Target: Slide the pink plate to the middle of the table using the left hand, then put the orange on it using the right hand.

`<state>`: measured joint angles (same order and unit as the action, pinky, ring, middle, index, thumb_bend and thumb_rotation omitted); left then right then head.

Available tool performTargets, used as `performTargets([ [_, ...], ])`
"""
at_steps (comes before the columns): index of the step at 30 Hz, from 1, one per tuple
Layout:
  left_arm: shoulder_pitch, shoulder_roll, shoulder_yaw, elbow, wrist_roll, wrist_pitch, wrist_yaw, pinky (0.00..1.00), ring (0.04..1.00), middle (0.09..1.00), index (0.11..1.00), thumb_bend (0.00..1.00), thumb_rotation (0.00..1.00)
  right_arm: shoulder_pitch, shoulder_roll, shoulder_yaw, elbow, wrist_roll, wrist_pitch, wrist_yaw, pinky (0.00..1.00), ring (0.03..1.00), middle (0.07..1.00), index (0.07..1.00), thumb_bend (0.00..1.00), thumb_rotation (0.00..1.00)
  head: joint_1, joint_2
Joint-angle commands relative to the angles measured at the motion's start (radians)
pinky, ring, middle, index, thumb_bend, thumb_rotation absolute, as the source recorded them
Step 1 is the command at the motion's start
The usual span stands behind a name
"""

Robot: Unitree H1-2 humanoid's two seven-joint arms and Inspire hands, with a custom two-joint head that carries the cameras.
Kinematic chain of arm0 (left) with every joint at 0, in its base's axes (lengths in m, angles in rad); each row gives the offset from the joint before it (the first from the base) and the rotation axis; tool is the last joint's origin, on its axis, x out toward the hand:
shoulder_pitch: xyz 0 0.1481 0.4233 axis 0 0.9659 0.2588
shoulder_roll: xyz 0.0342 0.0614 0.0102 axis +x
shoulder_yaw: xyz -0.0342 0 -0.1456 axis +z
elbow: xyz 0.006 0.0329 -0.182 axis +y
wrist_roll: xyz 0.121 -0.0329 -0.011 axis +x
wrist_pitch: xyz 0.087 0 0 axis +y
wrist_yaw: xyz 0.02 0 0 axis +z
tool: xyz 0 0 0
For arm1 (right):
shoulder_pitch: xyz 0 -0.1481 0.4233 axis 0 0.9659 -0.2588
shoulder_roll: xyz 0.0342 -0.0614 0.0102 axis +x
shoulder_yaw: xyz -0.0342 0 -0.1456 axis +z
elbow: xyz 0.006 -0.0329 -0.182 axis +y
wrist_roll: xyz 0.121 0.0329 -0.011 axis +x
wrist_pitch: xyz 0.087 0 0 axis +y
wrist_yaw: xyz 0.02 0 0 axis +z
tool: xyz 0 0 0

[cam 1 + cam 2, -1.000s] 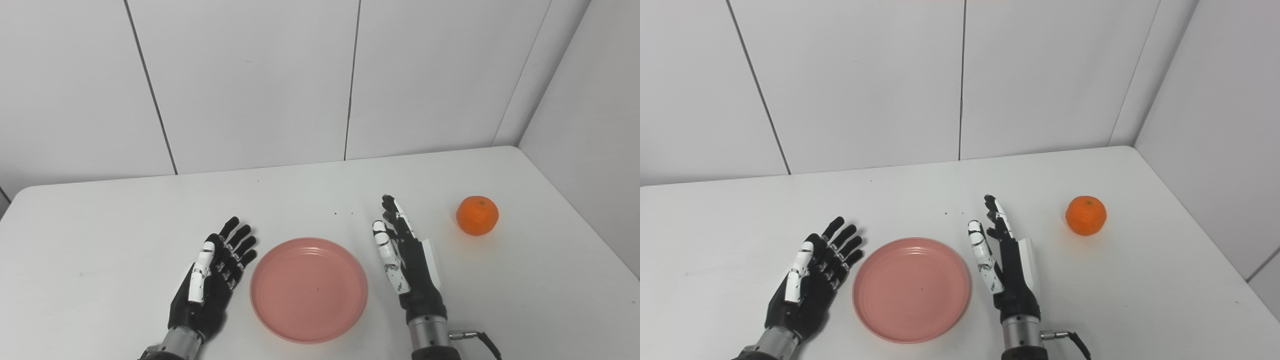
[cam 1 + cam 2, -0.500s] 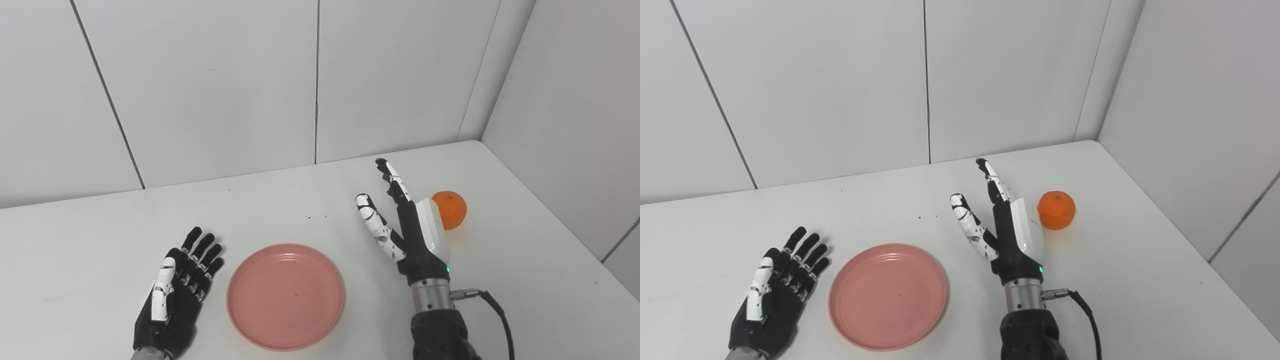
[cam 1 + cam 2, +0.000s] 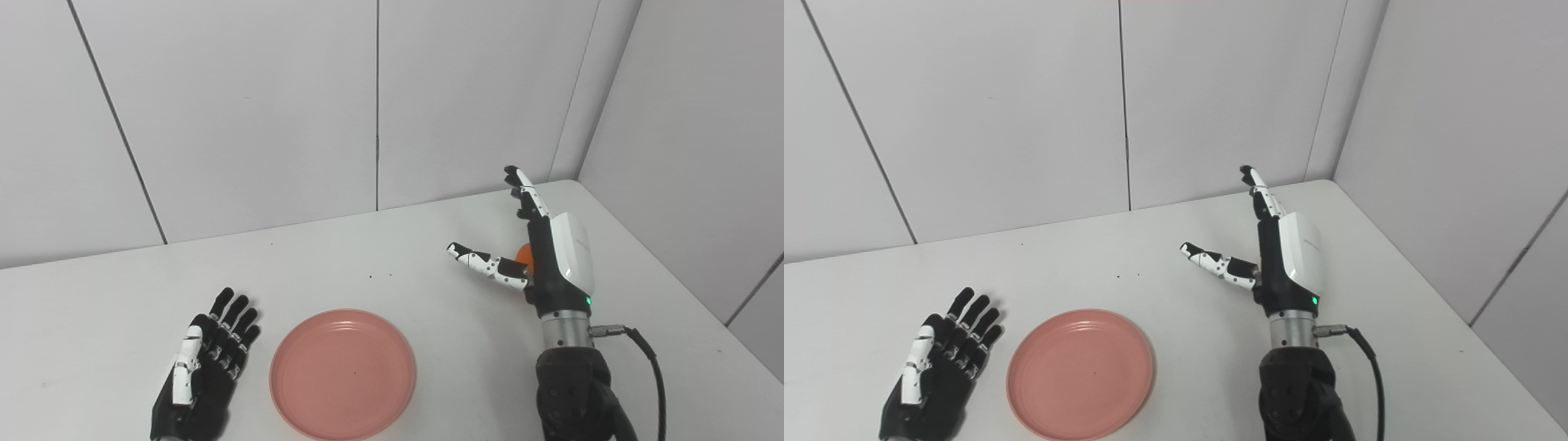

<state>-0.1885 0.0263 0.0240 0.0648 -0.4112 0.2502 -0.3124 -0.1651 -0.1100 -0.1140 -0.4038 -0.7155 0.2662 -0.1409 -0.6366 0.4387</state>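
Reaching over the far right of the table (image 3: 343, 257), right hand (image 3: 545, 257) is raised edge-on, fingers (image 3: 520, 187) straight and pointing up toward the wall, thumb (image 3: 484, 264) splayed out to the left. It holds nothing. Orange (image 3: 523, 253) is almost fully hidden behind that hand in the left eye view: only a sliver shows between thumb base and palm. In the right eye view it is completely blocked, so can't tell whether hand and orange touch.

Left hand (image 3: 205, 361) lies low at the near left, palm up, fingers spread and pointing away, empty. It's just beside the plate's left rim, with a small gap visible.

Plate (image 3: 343, 375) is flat on the table, near edge, roughly mid-width, with nothing on it. Well apart from the right hand and the orange.

Black cable (image 3: 649, 361) runs from the right wrist down out of the picture.
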Motion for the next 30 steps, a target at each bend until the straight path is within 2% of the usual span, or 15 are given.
performTargets([
  [1,0.034,0.017,0.006,0.059,0.009,0.030,0.014,1.00,0.983,0.987,0.974,0.29,1.00,-0.034,-0.033,-0.015,-0.017,-0.029,0.025,0.002,0.76,0.848,0.877,0.895,0.95,0.41,-0.005,0.001],
  [6,0.033,0.020,0.011,0.062,0.013,0.029,0.009,1.00,0.984,0.989,0.977,0.29,1.00,-0.047,-0.086,-0.038,-0.007,-0.049,0.068,0.025,0.74,0.854,0.901,0.914,0.99,0.40,-0.021,0.002],
  [21,0.026,0.028,0.029,0.054,-0.004,0.062,0.011,1.00,0.974,0.980,0.975,0.30,1.00,-0.059,-0.200,-0.070,0.050,-0.050,0.194,0.134,0.78,0.901,0.951,0.966,1.00,0.31,-0.045,0.028],
  [30,0.026,0.032,0.034,0.046,-0.007,0.067,0.019,0.99,0.957,0.966,0.963,0.30,1.00,-0.070,-0.219,-0.082,0.131,-0.014,0.201,0.143,0.79,0.902,0.938,0.949,1.00,0.25,-0.043,0.046],
])
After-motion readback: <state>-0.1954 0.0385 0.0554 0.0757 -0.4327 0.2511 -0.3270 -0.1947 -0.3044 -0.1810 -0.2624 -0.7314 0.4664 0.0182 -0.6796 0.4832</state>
